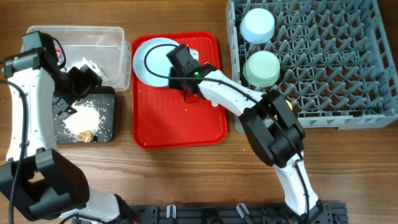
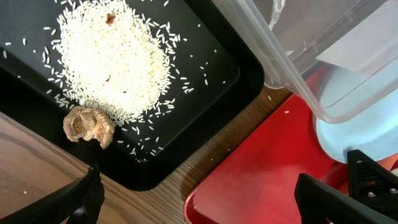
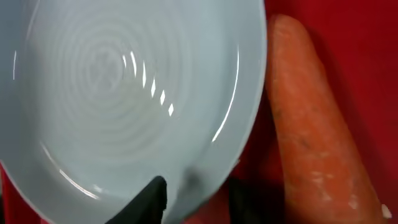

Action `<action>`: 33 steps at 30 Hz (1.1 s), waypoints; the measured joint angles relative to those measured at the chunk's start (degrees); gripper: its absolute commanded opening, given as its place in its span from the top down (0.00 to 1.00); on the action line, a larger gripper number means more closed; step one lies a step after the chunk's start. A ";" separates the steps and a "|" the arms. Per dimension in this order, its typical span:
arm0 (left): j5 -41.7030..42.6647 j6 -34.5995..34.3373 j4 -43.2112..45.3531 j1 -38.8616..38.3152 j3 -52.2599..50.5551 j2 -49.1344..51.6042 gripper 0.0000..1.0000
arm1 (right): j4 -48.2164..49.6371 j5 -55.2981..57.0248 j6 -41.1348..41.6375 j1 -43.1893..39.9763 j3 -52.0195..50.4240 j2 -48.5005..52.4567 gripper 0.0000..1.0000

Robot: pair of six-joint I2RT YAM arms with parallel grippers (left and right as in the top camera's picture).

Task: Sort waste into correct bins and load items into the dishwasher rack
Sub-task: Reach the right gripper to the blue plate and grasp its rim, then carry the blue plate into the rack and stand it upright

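Right gripper (image 3: 198, 196): jaws partly closed, one finger over the plate (image 1: 152, 59) and one outside its rim. It cannot be told whether they have pinched it yet. The plate lies flat at the back left of the red tray (image 1: 180, 124).

Risks:
- The rim is thin and glossy, so a shallow pinch may let the plate tilt or slip on lifting.
- The carrot (image 3: 311, 124) lies just beside the rim, so the outer finger could nudge or drag it.

Surroundings:
- The rack (image 1: 323, 68) already holds two upturned bowls (image 1: 261, 67) in its back-left slots, which narrows the way in.
- Left gripper (image 2: 199, 186): wide open and empty, hanging over the black tray (image 1: 109, 124) of rice (image 2: 112, 56), near the red tray's edge.
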 measured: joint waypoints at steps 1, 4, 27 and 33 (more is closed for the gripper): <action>-0.02 0.00 -0.04 0.00 0.00 0.00 0.00 | -1.07 0.07 -0.42 0.00 0.11 0.00 0.72; 0.00 0.00 -0.07 0.00 0.00 0.00 0.00 | -4.59 0.17 -3.41 -0.26 0.76 -0.13 0.72; -0.02 0.00 -0.07 0.00 0.00 0.00 0.00 | -24.13 10.51 -23.52 -8.33 -1.01 -35.43 0.96; -0.02 0.00 -0.04 0.00 0.00 0.00 0.00 | -18.97 48.19 -26.23 -19.15 -1.01 -39.54 0.96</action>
